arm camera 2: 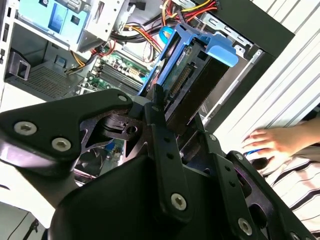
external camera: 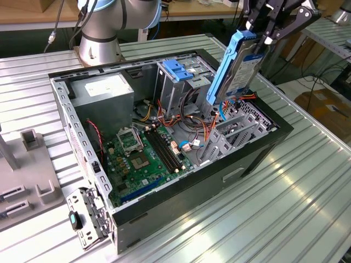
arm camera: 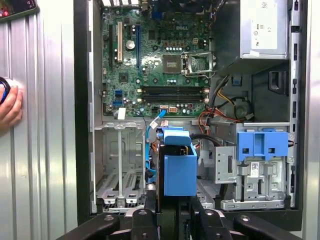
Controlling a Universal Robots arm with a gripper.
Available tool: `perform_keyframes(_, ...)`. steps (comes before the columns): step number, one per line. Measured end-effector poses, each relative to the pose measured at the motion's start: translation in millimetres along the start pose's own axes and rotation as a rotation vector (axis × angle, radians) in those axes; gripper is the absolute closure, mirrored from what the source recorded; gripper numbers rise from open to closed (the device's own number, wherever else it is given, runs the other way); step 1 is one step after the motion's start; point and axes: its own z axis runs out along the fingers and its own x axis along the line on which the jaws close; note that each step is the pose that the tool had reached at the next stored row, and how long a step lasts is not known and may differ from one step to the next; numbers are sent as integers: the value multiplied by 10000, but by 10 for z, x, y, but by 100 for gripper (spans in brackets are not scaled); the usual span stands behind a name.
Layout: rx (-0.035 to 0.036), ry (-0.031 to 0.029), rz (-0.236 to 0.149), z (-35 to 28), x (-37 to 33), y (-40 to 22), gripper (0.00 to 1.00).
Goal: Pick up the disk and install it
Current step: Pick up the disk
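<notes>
The disk point(external camera: 237, 68) is a silver drive with a white-and-blue label and blue plastic rails. My gripper point(external camera: 263, 30) is shut on its upper end and holds it on edge, tilted, above the right part of the open computer case point(external camera: 164, 200). Its lower end hangs just over the cables beside the empty grey drive bay point(external camera: 236, 131). In the second wrist view my black fingers point(arm camera 2: 160, 130) clamp the disk point(arm camera 2: 192, 75) from both sides. In the first wrist view the disk point(arm camera: 179, 165) shows end-on beside the bay point(arm camera: 120, 165), with my gripper point(arm camera: 172, 200) closed on it.
The case holds a green motherboard point(external camera: 140, 156), a grey power supply point(external camera: 104, 90) and a metal cage with a blue bracket point(external camera: 178, 68). Loose red, yellow and blue cables point(external camera: 192, 129) lie near the bay. A person's hand point(arm camera 2: 272, 140) rests on the ribbed table beside the case.
</notes>
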Motion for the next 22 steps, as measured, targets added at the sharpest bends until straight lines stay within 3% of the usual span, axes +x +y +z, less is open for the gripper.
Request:
perform_keyframes(2, 0, -1, -1, 0, 24, -1, 65)
perform_keyframes(4, 0, -1, 0, -3, 116, -6, 65)
perform_keyframes(7, 0, 0, 0, -6, 184, -10, 65)
perform_keyframes(22, 0, 0, 0, -11, 350, -20, 65)
